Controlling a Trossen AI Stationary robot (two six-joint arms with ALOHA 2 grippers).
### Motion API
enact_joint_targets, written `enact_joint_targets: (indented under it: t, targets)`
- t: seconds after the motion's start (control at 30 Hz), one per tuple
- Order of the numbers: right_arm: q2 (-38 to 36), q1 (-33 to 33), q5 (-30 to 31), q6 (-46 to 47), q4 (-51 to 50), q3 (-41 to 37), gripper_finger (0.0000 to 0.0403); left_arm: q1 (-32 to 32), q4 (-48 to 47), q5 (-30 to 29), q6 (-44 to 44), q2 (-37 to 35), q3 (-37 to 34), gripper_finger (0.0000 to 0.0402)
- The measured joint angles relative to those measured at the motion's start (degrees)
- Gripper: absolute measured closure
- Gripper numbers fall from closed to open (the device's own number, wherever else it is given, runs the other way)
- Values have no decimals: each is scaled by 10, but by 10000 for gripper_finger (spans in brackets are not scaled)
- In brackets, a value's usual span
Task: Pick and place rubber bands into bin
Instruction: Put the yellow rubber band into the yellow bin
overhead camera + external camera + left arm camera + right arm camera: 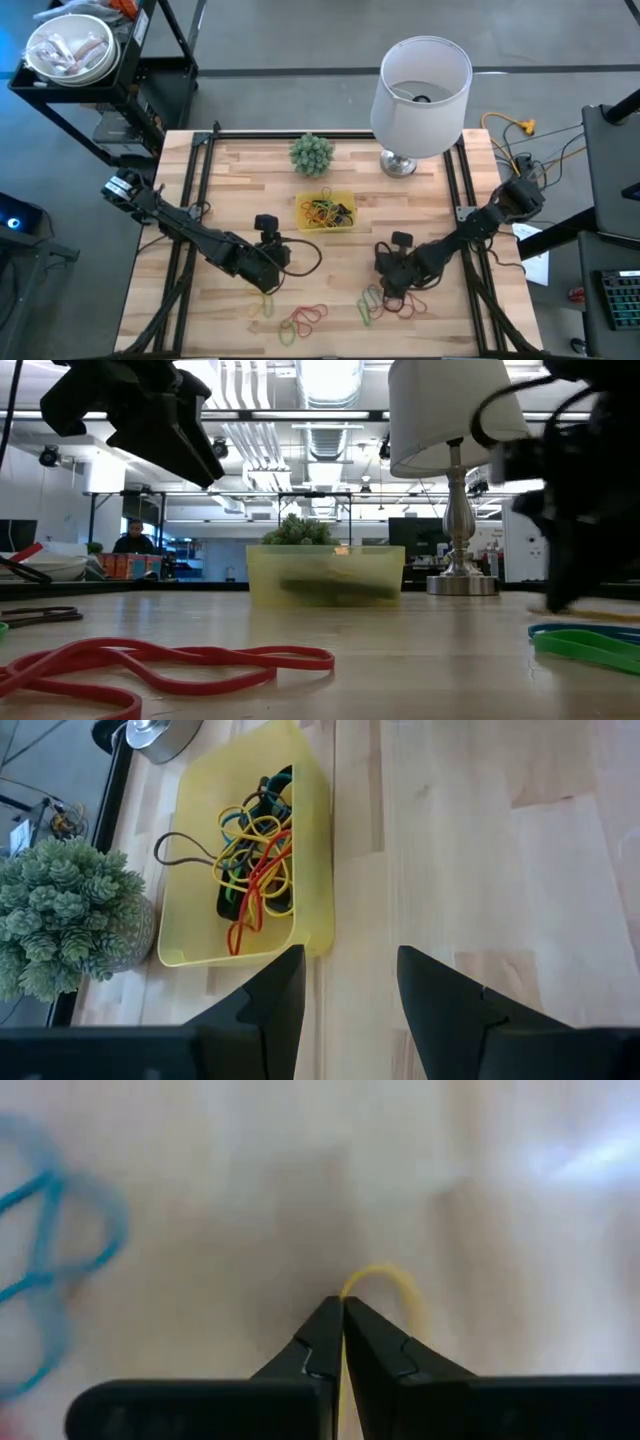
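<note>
Right gripper [343, 1305] was pinched shut on a yellow rubber band [385, 1280] among loose bands [375, 303] at the table's near edge, left gripper [345, 970] spread empty, yellow bin [326, 211] mid-table holding bands, plant [311, 153] and lamp [421, 85] behind it.

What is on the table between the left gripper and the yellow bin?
Nothing. In the left wrist view, only bare wood separates the open left gripper from the bin. The high view agrees.
</note>
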Motion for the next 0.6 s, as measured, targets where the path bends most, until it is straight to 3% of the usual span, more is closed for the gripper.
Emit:
enact_joint_targets:
  t: [0.33,0.6]
  targets:
    - [47,24,222,-80,-67,99,395,0,1,0,0,0,0,257]
    - [132,25,408,-115,-176,201,395,0,0,1,0,0,-1,257]
